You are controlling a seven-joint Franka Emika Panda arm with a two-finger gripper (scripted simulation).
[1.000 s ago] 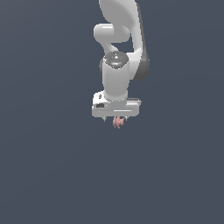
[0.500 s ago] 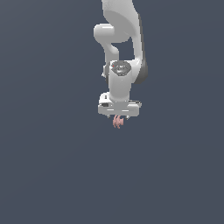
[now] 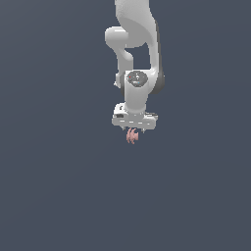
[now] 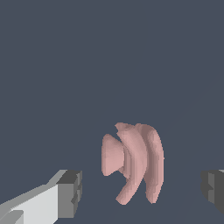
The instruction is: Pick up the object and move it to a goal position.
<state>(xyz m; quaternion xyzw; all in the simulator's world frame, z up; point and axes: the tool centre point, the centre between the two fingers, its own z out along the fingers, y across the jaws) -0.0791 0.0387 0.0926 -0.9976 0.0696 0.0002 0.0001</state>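
Note:
The object (image 4: 133, 164) is a small pinkish-red lump with curved, finger-like lobes. In the wrist view it sits between my two dark finger pads (image 4: 70, 192), with a gap on each side and neither pad touching it. In the exterior view the object (image 3: 132, 137) shows just below the white hand, mostly between the fingers. My gripper (image 3: 133, 131) is open around it, pointing straight down from the white arm (image 3: 136, 93).
A plain dark grey-blue surface (image 3: 59, 186) fills both views with no other objects or edges in sight.
The hand has sunk slightly toward the object over the last second. The object has stayed where it was.

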